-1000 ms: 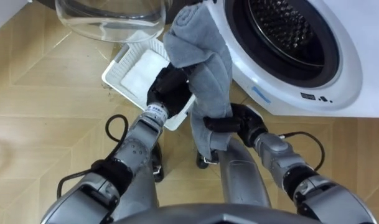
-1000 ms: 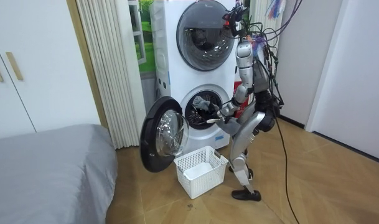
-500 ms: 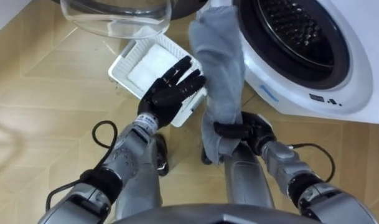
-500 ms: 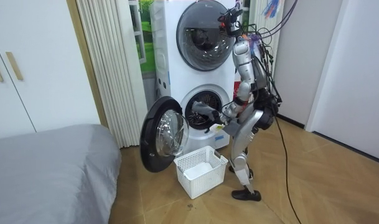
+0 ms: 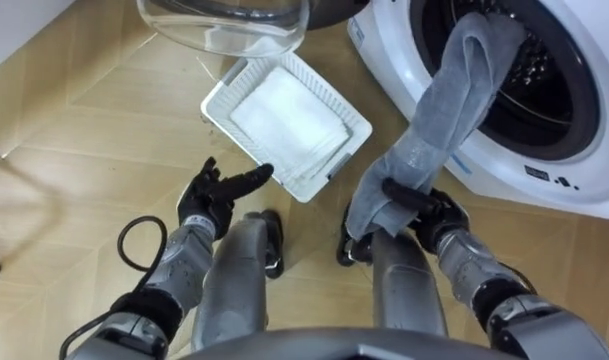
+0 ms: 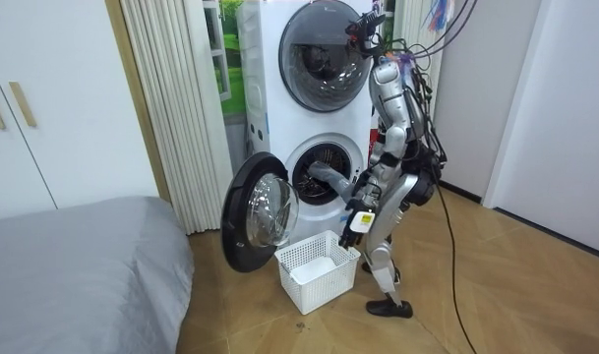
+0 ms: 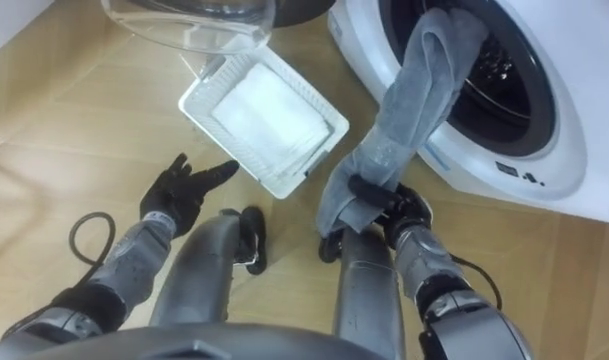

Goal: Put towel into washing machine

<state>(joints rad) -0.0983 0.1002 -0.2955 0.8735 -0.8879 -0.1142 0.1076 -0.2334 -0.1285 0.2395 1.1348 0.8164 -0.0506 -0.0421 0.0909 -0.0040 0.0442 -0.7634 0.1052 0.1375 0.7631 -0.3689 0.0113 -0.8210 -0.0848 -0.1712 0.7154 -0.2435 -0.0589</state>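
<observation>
Right hand [image 5: 431, 208]: fingers curled tight round the lower end of the grey towel [image 5: 439, 110], held low in front of the robot, which stands at the lower washing machine [image 5: 574, 130]; left hand [image 5: 216, 195]: fingers spread, holding nothing, low by the left leg and just short of the white basket [image 5: 359, 126] on the floor [image 5: 74, 120]. Location of towel: upper end lies over the rim of the drum mouth [image 5: 544, 70] and just inside it; the greater part hangs outside, clear of the basket. Orientation: long axis runs from the hand up and away into the opening, far end pointing into the drum, the cloth folded lengthwise into a thick band. Risk, as a judgement: if the grip is loosened now, the hanging weight would likely drag the short inserted end back out onto the floor; a push along the axis may also bunch the cloth at the rim rather than feed it in; the open door [image 5: 224, 20] stands well aside and poses no obstruction.
</observation>
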